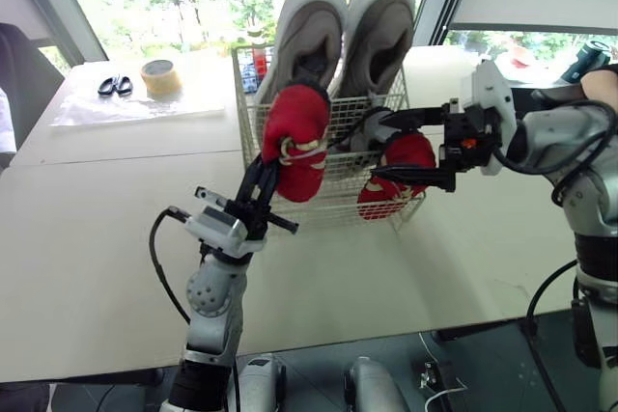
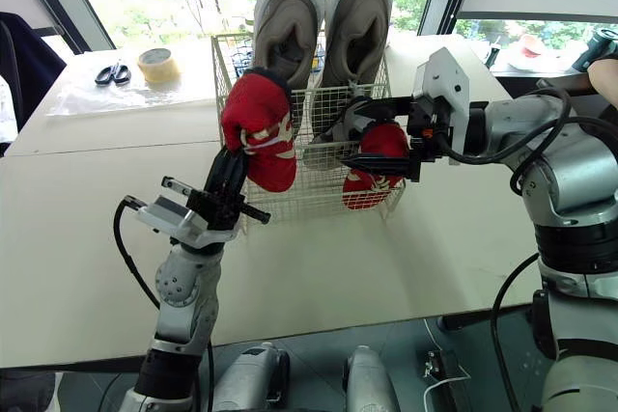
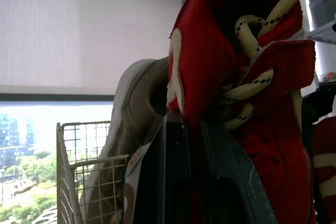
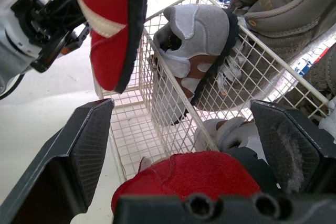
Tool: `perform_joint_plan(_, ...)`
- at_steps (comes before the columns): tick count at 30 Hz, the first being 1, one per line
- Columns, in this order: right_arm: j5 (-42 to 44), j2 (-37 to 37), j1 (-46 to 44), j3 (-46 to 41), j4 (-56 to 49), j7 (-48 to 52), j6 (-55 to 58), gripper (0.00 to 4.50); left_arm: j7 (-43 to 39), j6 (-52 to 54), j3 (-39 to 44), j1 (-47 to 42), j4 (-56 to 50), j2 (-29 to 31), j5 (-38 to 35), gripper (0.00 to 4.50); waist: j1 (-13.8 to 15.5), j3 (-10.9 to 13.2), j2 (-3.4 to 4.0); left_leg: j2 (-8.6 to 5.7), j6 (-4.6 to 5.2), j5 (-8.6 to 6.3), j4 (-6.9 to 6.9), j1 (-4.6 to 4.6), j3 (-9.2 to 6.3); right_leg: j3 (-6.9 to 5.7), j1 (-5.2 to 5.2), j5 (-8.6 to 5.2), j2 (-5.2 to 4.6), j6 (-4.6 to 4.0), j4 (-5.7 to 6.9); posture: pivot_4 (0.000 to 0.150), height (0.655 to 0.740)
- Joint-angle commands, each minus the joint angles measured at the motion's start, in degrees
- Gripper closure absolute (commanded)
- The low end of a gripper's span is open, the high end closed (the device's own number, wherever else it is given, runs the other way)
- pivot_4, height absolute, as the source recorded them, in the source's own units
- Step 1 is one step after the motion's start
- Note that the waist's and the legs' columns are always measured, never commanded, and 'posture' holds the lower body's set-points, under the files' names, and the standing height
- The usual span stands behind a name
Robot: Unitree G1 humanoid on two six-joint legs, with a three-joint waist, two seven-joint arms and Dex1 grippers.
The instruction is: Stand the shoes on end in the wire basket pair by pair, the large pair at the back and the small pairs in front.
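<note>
A wire basket (image 1: 253, 113) stands on the white table (image 1: 97, 238). A large grey pair (image 1: 348, 31) stands on end at its back. My left gripper (image 1: 266, 177) is shut on a red shoe (image 1: 297, 137), held up in the air before the basket's left front; in the left wrist view its fingers (image 3: 176, 145) pinch the shoe's red tongue (image 3: 205, 61) by the cream laces. My right gripper (image 1: 377, 147) is open, its jaws spread wide on either side of the second red shoe (image 1: 398, 173) at the basket's right front. A small grey and brown shoe (image 4: 194, 45) stands inside.
A tape roll (image 1: 160, 76) and scissors (image 1: 115, 85) lie on a plastic sheet at the table's far left. Red packets (image 1: 259, 60) sit behind the basket. A person's arm (image 2: 606, 69) reaches in at the far right. The table's near edge (image 1: 319, 340) runs close below my arms.
</note>
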Motion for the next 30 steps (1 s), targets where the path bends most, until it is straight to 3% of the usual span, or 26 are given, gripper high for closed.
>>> perform_joint_plan(1, 1.1, -1.1, 0.5, -1.1, -1.8, -0.1, 1.1, 0.0, 0.3, -4.8, -0.1, 1.6, 0.9, 1.0, 1.4, 4.44, 0.0, 0.0, 0.01, 0.0, 0.0, 0.0, 0.0, 0.0, 0.0, 0.0, 0.0, 0.0, 0.0, 0.0, 0.0, 0.15, 0.74)
perform_joint_plan(8, 4.3, -1.7, -2.2, -2.8, -3.3, -0.3, 4.4, 0.0, 1.2, -12.1, 0.2, 1.4, 9.2, 2.1, 3.0, 4.44, 0.0, 0.0, 0.02, 0.0, 0.06, -0.03, 0.0, 0.0, 0.0, 0.0, 0.0, 0.0, -0.02, 0.0, -0.03, 0.15, 0.74)
perform_joint_plan(14, 11.4, -0.1, -10.4, -5.8, -2.5, -2.8, 10.7, 0.0, 1.5, -11.3, -0.9, 1.0, 11.1, 1.8, 0.7, 4.44, -0.1, 0.0, 0.08, 0.0, 0.06, -0.04, -0.04, -0.01, 0.01, 0.0, -0.04, 0.0, -0.04, 0.0, -0.03, 0.15, 0.74)
perform_joint_plan(20, 11.3, -13.2, -7.7, -2.3, -9.5, 8.0, 11.9, 0.0, 1.2, -5.5, -1.3, 2.9, 10.5, 1.7, -1.2, 4.44, 1.0, -0.1, 0.28, -0.03, 0.26, -0.17, -0.04, -0.02, 0.02, -0.04, 0.05, 0.0, -0.1, 0.0, -0.22, 0.15, 0.74)
perform_joint_plan(25, 11.8, -15.0, -5.8, -3.7, -11.6, 7.2, 11.7, 0.0, -0.1, -3.2, -1.7, 3.6, 10.9, 2.8, -1.5, 4.44, 1.3, -0.5, 0.87, -0.02, 0.28, -0.19, -0.03, 0.04, 0.08, -0.02, 0.14, 0.04, -0.09, -0.04, -0.3, 0.15, 0.74)
perform_joint_plan(30, 11.9, -14.5, -5.2, -4.0, -12.2, 4.7, 11.8, 0.0, -1.7, -1.4, -2.1, 3.6, 10.5, 3.8, -2.4, 2.55, 1.5, -0.5, 1.0, -0.01, 0.28, -0.18, -0.02, 0.08, 0.06, -0.05, 0.21, 0.05, -0.08, -0.05, -0.29, 0.15, 0.74)
